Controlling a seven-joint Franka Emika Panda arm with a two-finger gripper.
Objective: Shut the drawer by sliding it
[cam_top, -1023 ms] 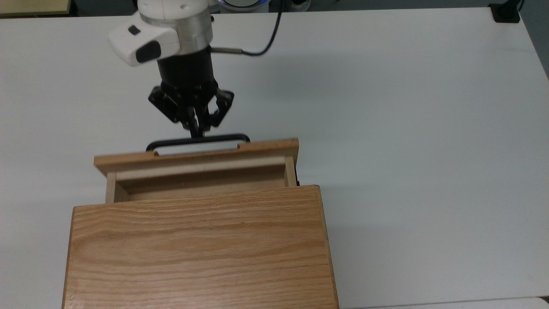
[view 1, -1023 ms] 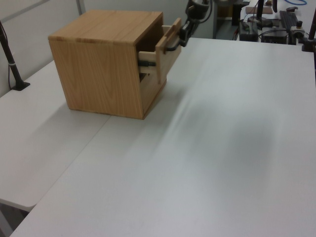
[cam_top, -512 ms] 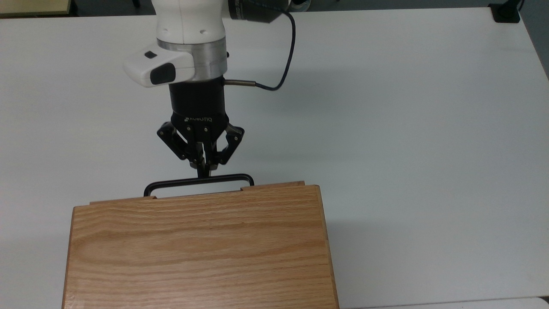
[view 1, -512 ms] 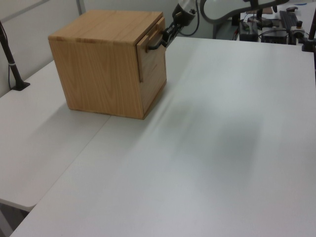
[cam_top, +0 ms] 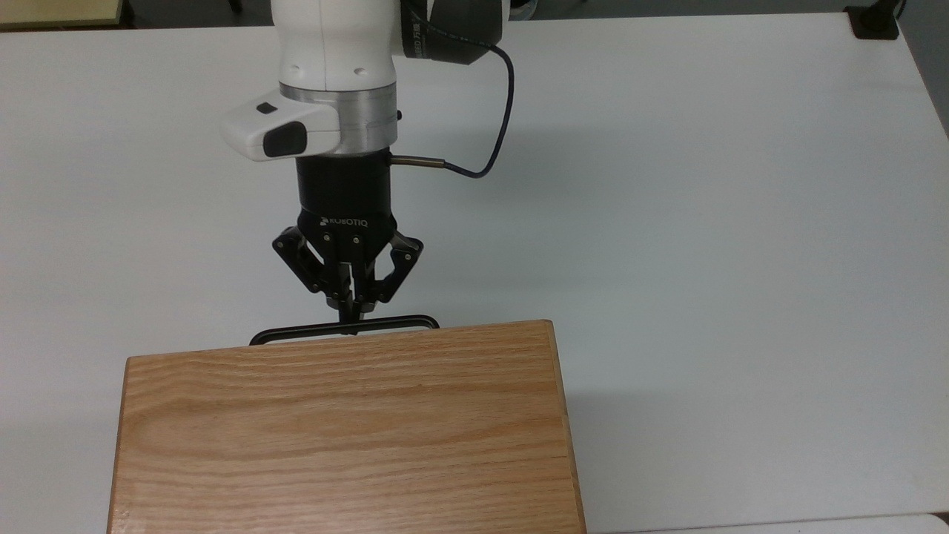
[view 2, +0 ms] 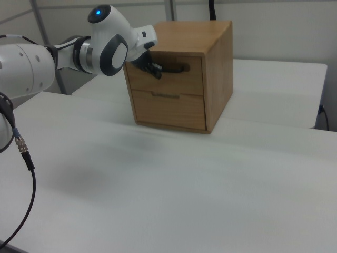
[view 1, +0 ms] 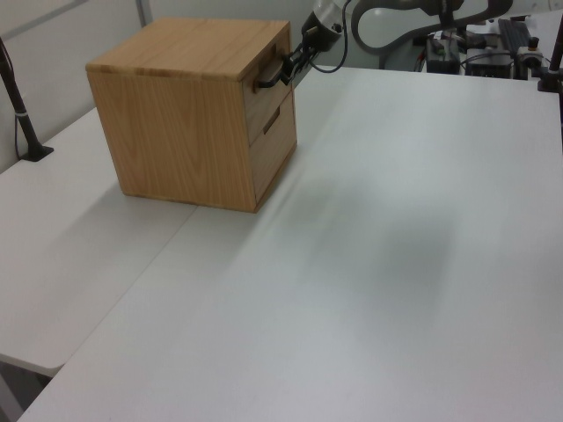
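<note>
The drawer is the upper of two in the oak cabinet, and its front panel sits flush with the cabinet face. Its thin black bar handle sticks out just past the cabinet's top edge in the top view. My gripper points at the middle of that bar with its fingers shut together, tips touching the handle and not around it. In the left view, the gripper meets the handle at the cabinet's upper front. In the right view, the gripper hides the handle's left part.
A second shut drawer lies below the first. The white table spreads wide around the cabinet. A black clamp post stands at the left view's left edge. The arm's cable loops beside the wrist.
The drawer slid from well out of the cabinet to fully in. My gripper followed it toward the cabinet, fingers shut against the handle throughout.
</note>
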